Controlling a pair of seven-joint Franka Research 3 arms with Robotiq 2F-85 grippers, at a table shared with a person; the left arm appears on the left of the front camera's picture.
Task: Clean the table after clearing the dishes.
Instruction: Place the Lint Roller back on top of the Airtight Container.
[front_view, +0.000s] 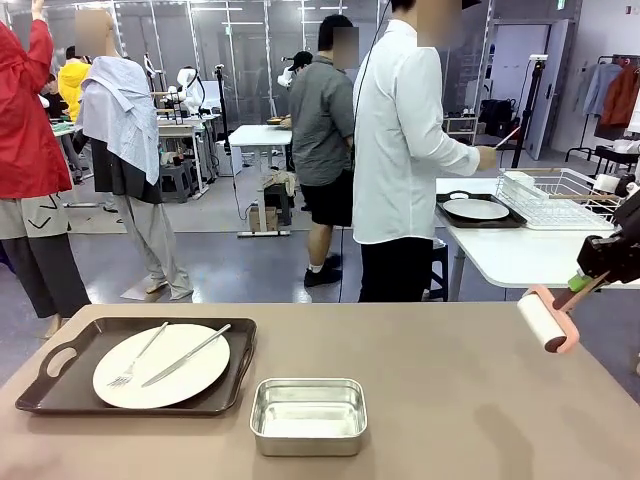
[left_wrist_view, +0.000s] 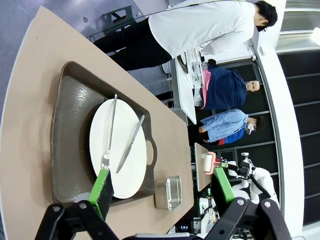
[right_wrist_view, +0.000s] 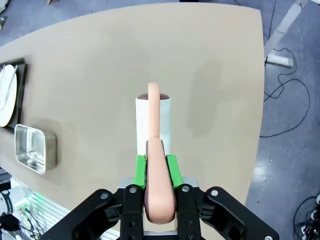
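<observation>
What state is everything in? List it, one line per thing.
left tool: open, empty
right tool: shut on the lint roller
lint roller: held, apparently raised above the table
near plate: on its tray, with fork and knife lying on it
steel pan: upright, empty
far plate: on a second tray on the white table
</observation>
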